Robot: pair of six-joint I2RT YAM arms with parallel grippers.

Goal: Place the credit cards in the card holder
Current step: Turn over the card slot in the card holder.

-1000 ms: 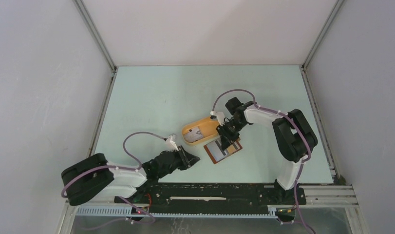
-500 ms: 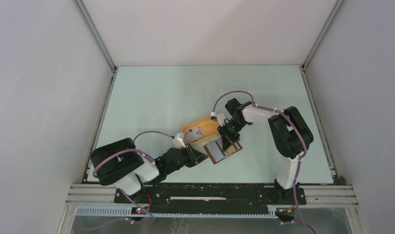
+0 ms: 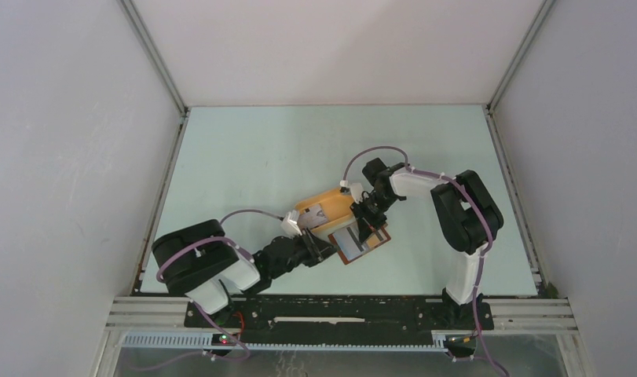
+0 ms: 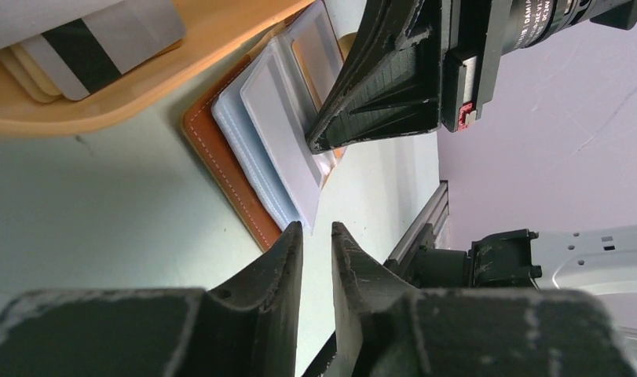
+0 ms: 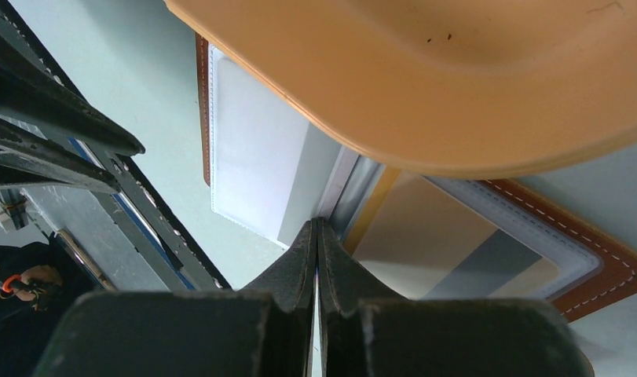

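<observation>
The brown card holder (image 3: 345, 257) lies open next to the orange tray, its clear sleeves (image 4: 272, 118) fanned up. A tan and grey credit card (image 5: 448, 251) sits in one pocket. More cards (image 4: 103, 39) lie in the tray, a grey one with a black stripe on top. My right gripper (image 3: 368, 228) is shut, its tips (image 5: 316, 226) down at the fold of the sleeves. I cannot tell whether they pinch a leaf. My left gripper (image 4: 316, 229) is low over the table at the holder's near corner. It is open by a narrow gap and empty.
The orange oval tray (image 3: 305, 210) touches or overlaps the holder's far edge; its rim (image 5: 425, 133) also shows in the right wrist view. The right gripper's body (image 4: 409, 71) stands over the sleeves. The metal rail (image 3: 338, 310) runs along the near edge.
My left arm has swung in from the left and reached forward until its gripper is at the holder's near corner. The right gripper and the holder have stayed put.
</observation>
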